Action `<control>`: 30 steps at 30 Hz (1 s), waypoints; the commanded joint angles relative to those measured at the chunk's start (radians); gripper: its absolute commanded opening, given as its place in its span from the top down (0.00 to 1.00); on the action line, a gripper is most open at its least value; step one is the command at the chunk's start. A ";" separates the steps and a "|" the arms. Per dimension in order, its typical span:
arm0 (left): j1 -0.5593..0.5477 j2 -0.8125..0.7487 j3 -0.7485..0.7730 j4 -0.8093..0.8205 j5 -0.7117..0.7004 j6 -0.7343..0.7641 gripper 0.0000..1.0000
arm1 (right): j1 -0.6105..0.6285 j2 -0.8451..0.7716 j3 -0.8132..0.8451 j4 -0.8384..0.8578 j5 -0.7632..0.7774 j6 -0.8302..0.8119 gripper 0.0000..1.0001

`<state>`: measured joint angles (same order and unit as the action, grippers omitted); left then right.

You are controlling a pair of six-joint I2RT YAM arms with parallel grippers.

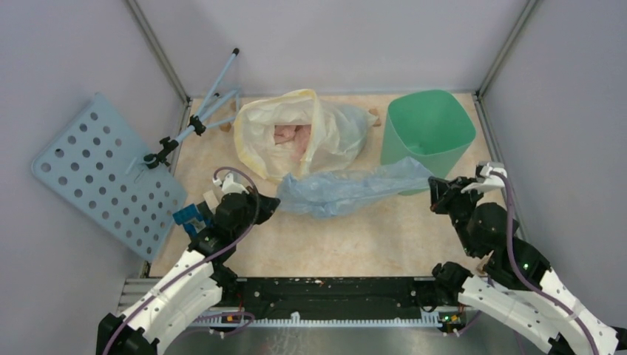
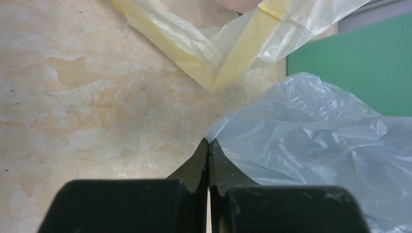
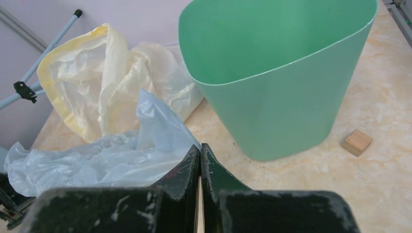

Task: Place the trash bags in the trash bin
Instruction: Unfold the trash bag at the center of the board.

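Fingers of the left gripper and right gripper are pressed together, both empty, tips just beside the trash bags. Its long axis runs from 9 to 3 o'clock, the 3 o'clock end at the trash bin.

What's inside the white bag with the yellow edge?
In the whitish bag a pinkish thing shows through the open mouth; I cannot tell what. Crumpled plastic covers the rest.
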<state>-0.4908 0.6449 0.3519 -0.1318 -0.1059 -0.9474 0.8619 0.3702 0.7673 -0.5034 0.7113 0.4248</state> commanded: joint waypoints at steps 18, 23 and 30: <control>0.010 0.094 0.269 -0.140 0.192 0.253 0.07 | 0.007 0.280 0.205 0.168 -0.472 -0.089 1.00; 0.009 0.069 0.268 -0.083 0.291 0.255 0.06 | 0.006 0.289 0.306 0.133 -0.208 -0.144 1.00; 0.009 0.108 0.293 -0.051 0.386 0.270 0.10 | 0.006 0.383 0.548 0.088 -0.315 -0.370 1.00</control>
<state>-0.4831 0.7422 0.5957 -0.2306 0.2188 -0.7063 0.8619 0.6991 1.1687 -0.4034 0.4496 0.2085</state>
